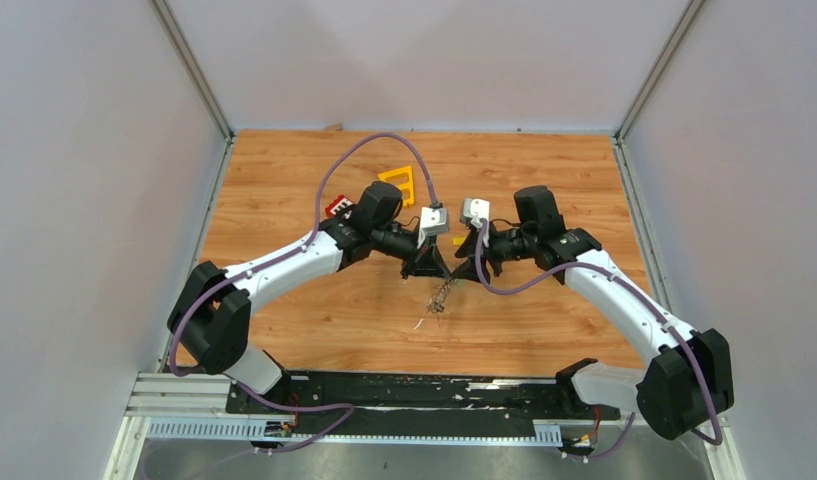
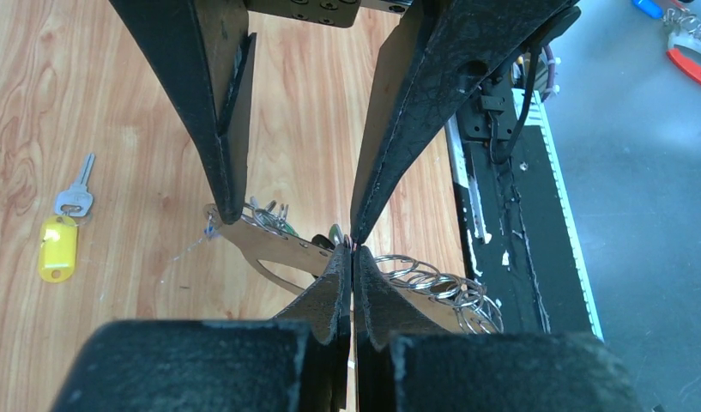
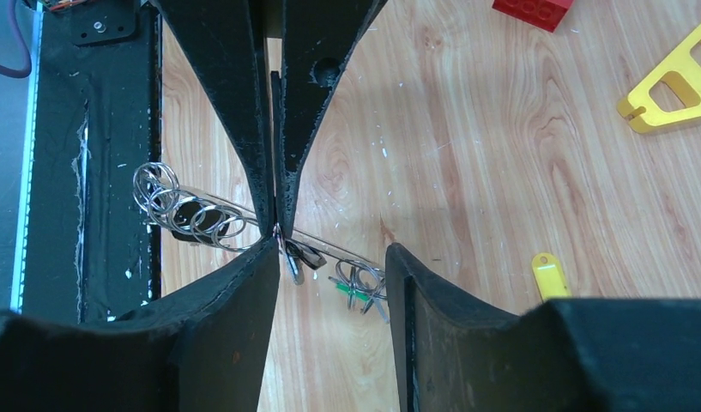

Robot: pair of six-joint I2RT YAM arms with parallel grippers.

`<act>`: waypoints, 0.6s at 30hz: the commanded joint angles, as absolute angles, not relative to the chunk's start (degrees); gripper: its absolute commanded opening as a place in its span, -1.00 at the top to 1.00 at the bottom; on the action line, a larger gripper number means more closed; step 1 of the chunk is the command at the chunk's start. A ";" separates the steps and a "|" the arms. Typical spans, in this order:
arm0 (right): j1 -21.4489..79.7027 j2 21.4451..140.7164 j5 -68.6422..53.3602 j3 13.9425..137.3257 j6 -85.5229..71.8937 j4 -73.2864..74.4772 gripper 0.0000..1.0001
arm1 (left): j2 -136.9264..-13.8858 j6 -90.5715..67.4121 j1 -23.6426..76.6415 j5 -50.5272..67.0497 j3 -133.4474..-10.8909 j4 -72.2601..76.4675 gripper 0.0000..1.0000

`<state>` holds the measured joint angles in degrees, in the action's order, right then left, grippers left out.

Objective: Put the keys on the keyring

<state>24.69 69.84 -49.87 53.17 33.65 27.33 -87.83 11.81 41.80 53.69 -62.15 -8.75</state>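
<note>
Much of the large grey metallic loop-shaped keyring (image 3: pixel 342 253) is hidden. In both wrist views black fingers cover its middle, so its full outline never shows. From above it is only a small glinting tangle between the two arms, towards the near side of the light wooden counter (image 3: pixel 501 172). It hangs in the air above the counter. A dark piece beside the pinch point is too blurred to name.

What does show is a flat grey metal strip with small holes along its edge. A bunch of silver split rings (image 3: pixel 179 202) sits at one end and a small silver key with a green plastic head (image 3: pixel 351 292) near the other. In the right wrist view its long axis runs slantwise, from upper left (the side by the black base rail (image 3: pixel 106 129)) down to lower right.

The left end effector (image 3: pixel 278 225) is fully closed, its tips pinching the keyring strip. The right end effector (image 3: pixel 334 251) stands partly open and grips nothing. Its fingers sit either side of the strip, and that green-headed key lies in the gap.

A silver key with a yellow plastic tag (image 2: pixel 68 215) lies flat on the counter, well apart from the keyring. In the left wrist view its blade points to the upper right, away from the tag.
</note>
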 commanded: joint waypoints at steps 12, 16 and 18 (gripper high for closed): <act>25.26 71.27 -53.42 54.16 36.72 29.48 0.21 | -85.25 8.69 41.51 57.11 -61.09 -2.63 1.00; 25.37 71.35 -53.75 54.23 36.75 29.66 0.25 | -85.19 7.66 41.19 56.87 -60.57 -1.08 1.00; 25.31 71.39 -54.15 54.31 36.76 29.86 0.25 | -85.03 7.08 40.99 56.64 -60.24 -0.32 1.00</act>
